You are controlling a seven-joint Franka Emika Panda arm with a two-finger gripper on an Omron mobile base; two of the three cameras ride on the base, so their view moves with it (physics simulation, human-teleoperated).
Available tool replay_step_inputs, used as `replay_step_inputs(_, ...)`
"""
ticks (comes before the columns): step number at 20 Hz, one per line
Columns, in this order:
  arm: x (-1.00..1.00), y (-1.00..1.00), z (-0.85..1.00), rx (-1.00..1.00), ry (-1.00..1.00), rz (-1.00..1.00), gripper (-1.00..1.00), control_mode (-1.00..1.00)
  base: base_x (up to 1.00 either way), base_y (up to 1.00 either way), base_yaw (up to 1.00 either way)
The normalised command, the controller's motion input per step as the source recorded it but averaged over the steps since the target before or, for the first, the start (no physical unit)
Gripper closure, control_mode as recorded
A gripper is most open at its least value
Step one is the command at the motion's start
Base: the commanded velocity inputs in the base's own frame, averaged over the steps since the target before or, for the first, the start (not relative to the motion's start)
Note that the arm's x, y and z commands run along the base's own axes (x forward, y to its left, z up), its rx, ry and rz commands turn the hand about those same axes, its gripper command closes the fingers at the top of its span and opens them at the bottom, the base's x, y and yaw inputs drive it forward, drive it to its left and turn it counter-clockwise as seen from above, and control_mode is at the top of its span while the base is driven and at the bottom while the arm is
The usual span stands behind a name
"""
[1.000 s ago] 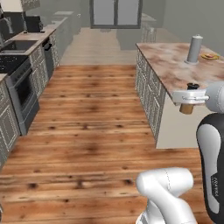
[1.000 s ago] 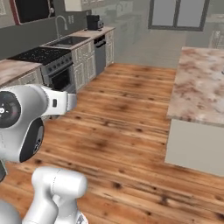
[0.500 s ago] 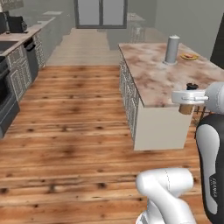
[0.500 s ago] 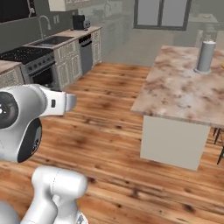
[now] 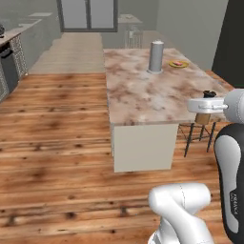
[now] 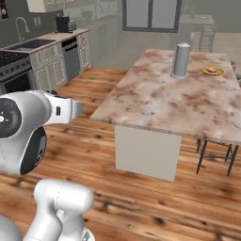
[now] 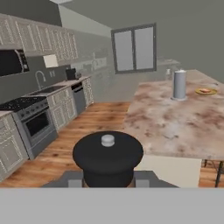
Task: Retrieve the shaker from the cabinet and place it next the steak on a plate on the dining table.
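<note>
The pincer (image 5: 206,110) is clamped on the shaker (image 5: 204,117), a small tan wooden piece with a dark cap, and carries it upright at about counter height just off the near right corner of the dining counter (image 5: 143,97). In the hand view the shaker's dark cap (image 7: 107,153) sits right between the 2 finger tips, which fits a grip high on the body, so the cap stays up and nothing spills while the base travels. The arm appears tucked close to the robot's body, probably to steady the load during the drive. At the far end of the counter lies the plate (image 5: 178,64), yellow-green with an orange-tan rim, with the pinkish steak (image 5: 178,63) on it. A tall grey cylinder (image 5: 155,56) stands just beside the plate, on its left in the left base view. The shaker is well apart from the plate, so the carry looks unfinished; the approach should favour the plate's open side, away from the cylinder.
</note>
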Motion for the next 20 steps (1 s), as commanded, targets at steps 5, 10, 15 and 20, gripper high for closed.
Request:
replay_step_inputs(5, 0.0, 0.0, 0.0, 0.0, 0.0, 0.0, 1.0, 1.0, 0.35, -1.0, -0.08)
replay_step_inputs(10, 0.0, 0.0, 0.0, 0.0, 0.0, 0.0, 1.0, 1.0, 0.29, -1.0, -0.09)
replay_step_inputs(15, 0.0, 0.0, 0.0, 0.0, 0.0, 0.0, 1.0, 1.0, 0.2, -1.0, -0.09)
replay_step_inputs(20, 0.0, 0.0, 0.0, 0.0, 0.0, 0.0, 1.0, 1.0, 0.16, -1.0, -0.07)
